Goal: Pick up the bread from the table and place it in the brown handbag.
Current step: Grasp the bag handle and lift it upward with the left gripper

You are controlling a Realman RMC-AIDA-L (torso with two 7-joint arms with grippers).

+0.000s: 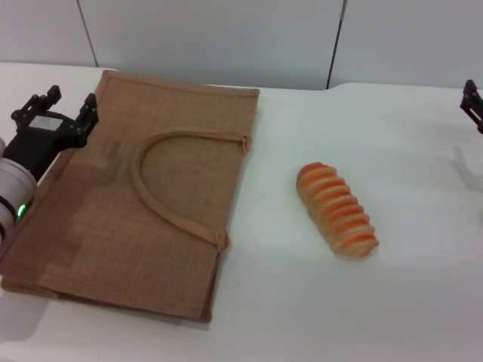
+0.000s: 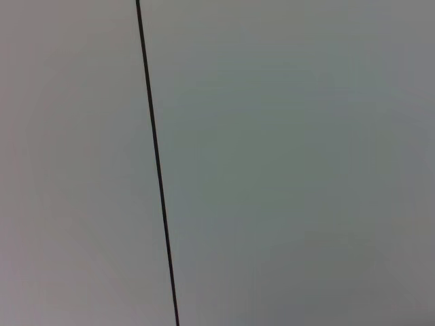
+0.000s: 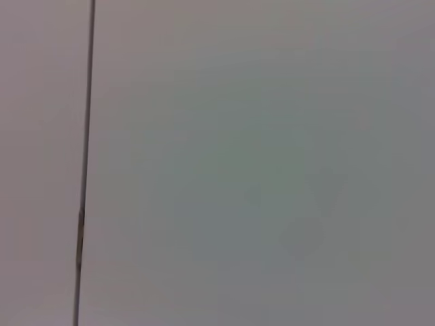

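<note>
Lay flat on the table [image 1: 407, 302]: the bag [image 1: 136, 211], left of centre, one arched handle [image 1: 170, 181] spread on its upper face, mouth edge toward the right. Rested well apart to the bag's right: the bread [image 1: 336, 209], bare on the white top, long axis running diagonally from far-left to near-right, orange and cream bands across it. Touched by nothing.

Hovered at the bag's far left corner: the left gripper [image 1: 66, 108], black fingers spread apart with a clear gap between them, nothing held, pointed away toward the wall [image 1: 226, 38]. Overlapped the bag's left edge in the head view; contact with it could not be told.

Barely showed at the far right edge, above the table and well away from the bread: the right gripper [image 1: 472, 105], only a sliver of black in frame. Spread or closed could not be told.

Showed in both wrist views: only plain grey wall panels with a thin dark seam [image 2: 156, 163] [image 3: 85, 163].
</note>
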